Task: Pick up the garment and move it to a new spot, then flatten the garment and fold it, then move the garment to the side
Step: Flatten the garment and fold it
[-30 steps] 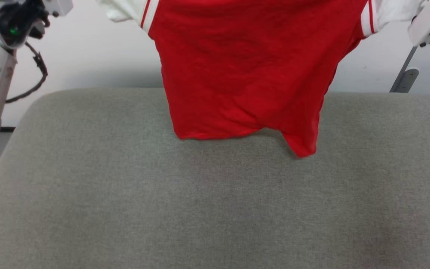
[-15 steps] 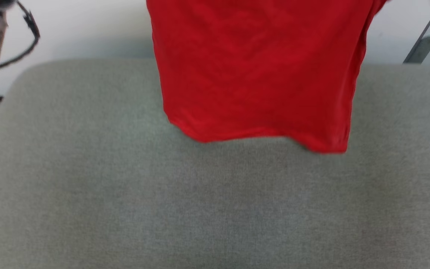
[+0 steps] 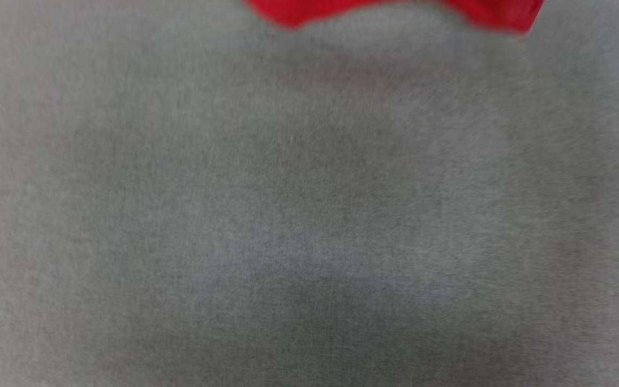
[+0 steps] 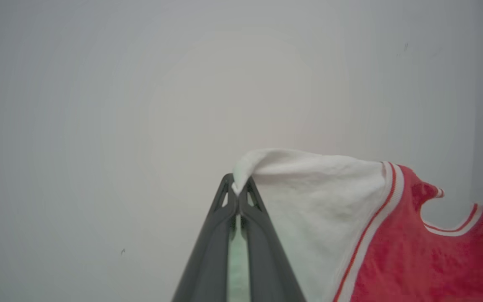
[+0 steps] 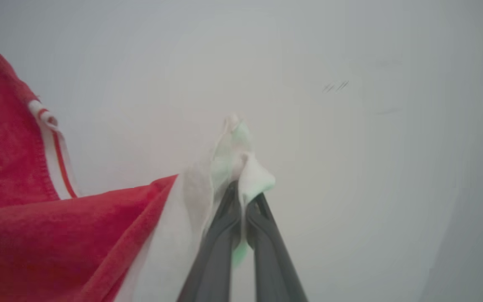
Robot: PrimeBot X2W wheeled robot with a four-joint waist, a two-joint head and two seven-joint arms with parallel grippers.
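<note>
The garment (image 4: 413,260) hangs above the grey padded surface (image 3: 309,215), its hem over the far part. The left gripper (image 4: 237,186) is pinched on 1 white sleeve tip and the right gripper (image 5: 243,193) on the other (thin holds). The cloth looks soft, light and limp, so it will likely sag and swing. The shoulder seams would hold it more surely.

We see the red fabric hem of the garment (image 3: 495,15) hanging, blurred, above a grey-green woven cushion surface (image 3: 309,215).
</note>
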